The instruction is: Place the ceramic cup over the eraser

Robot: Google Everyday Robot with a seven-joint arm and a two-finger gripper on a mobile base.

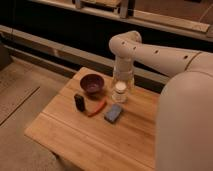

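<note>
The ceramic cup, small and whitish, stands upright on the wooden table to the right of the bowl. My gripper hangs from the white arm straight down above the cup, open; I cannot tell whether it touches the cup. The eraser, a small black upright block, stands apart at the left, in front of the bowl and well clear of the gripper.
A dark purple bowl sits left of the cup. An orange-red stick lies beside the eraser, and a flat blue-grey pad lies in front of the cup. My white arm fills the right side. A dark rail runs behind the table.
</note>
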